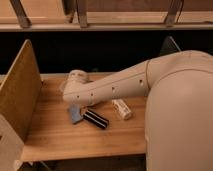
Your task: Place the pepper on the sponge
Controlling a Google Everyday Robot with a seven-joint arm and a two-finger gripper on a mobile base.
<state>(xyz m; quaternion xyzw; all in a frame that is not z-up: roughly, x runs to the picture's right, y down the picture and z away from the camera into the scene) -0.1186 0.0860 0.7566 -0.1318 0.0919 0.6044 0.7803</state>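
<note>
The sponge (75,114) is a small blue-grey pad lying flat on the wooden table (65,140), left of centre. My cream arm (115,87) reaches in from the right and ends in a rounded joint (75,82) just above and behind the sponge. My gripper is hidden behind that end of the arm, over the back left of the table. The pepper is hidden from view.
A black oblong bar with pale stripes (96,119) lies right beside the sponge. A pale cylindrical object (121,109) lies to its right. A tall wooden side panel (20,95) walls the table's left edge. My robot body (180,125) fills the right side.
</note>
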